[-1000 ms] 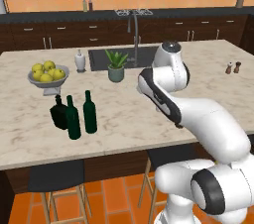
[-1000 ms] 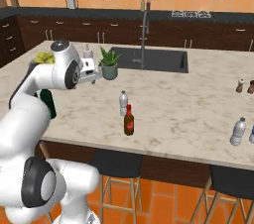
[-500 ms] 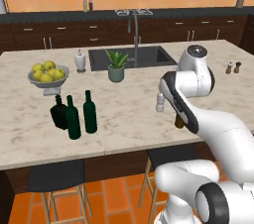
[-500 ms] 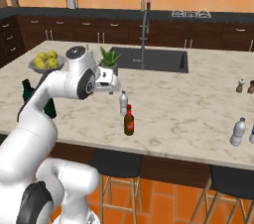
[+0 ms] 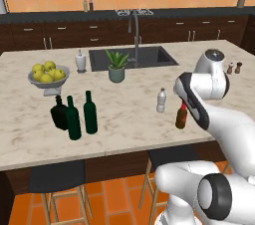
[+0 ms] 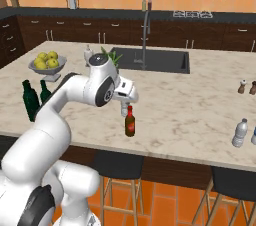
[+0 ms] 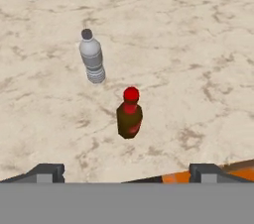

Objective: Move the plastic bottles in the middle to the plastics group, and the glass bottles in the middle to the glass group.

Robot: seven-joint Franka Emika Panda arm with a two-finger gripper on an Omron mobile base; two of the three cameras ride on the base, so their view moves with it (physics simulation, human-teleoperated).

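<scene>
The gripper (image 7: 127,173) hangs released above the bench (image 5: 129,119), its two fingertips (image 7: 44,172) spread wide with nothing between them. Directly below stands one short brown bottle (image 7: 129,114) with a red cap, upright near the bench's front edge. One small clear water bottle (image 7: 92,61) stands just beside it, apart. Well to the left, three dark bottles cluster: one squat blackish flask (image 5: 60,113) and two tall green bottles (image 5: 90,113). At the far right stand two more clear plastic bottles (image 6: 240,133).

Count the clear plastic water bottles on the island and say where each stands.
2 wholly visible: one water bottle mid-counter beside the brown bottle, another at the far right edge. A cropped sliver there may be a third.
</scene>
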